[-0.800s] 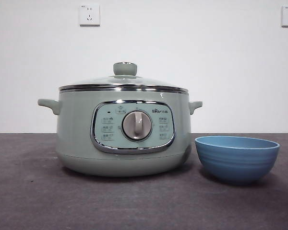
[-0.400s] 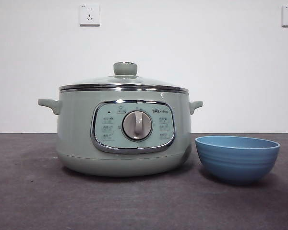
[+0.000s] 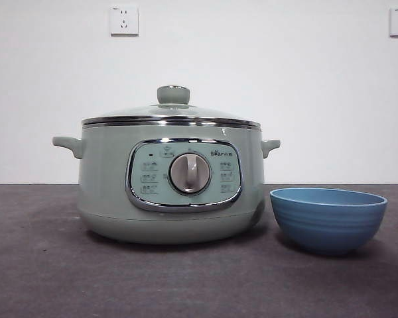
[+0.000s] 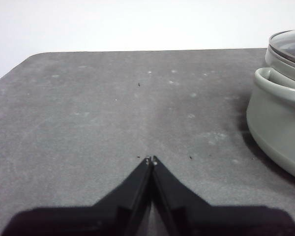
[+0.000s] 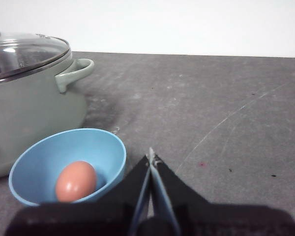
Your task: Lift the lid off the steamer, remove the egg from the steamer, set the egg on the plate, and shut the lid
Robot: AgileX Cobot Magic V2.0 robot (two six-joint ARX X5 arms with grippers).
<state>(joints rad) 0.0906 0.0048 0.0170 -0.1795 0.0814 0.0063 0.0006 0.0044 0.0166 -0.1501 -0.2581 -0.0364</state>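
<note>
Nothing has shifted on the table since a second ago, apart from the blue bowl (image 3: 328, 218) sitting perhaps a hair further from the pot, too slight to be sure of. From the front, the sage-green steamer (image 3: 169, 182) stands with its glass lid (image 3: 171, 114) seated squarely on the rim, knob upright, and the bowl rests just beside it on the dark table (image 3: 40, 265), near but not touching.

From that low angle the bowl's inside is hidden. The right wrist view looks down into it and shows a brown egg (image 5: 75, 181) lying at the bottom (its lower edge is cut off by the bowl's near rim). The steamer there is cropped at the frame edge, so only one side handle and part of the lid show, and the glass reflects too much to tell what is inside.

Neither arm appears from the front. The left gripper (image 4: 151, 160) hangs over bare table well clear of the pot, jaws pressed together on nothing. The right gripper (image 5: 151, 156) sits just beside the bowl, likewise closed and empty.
</note>
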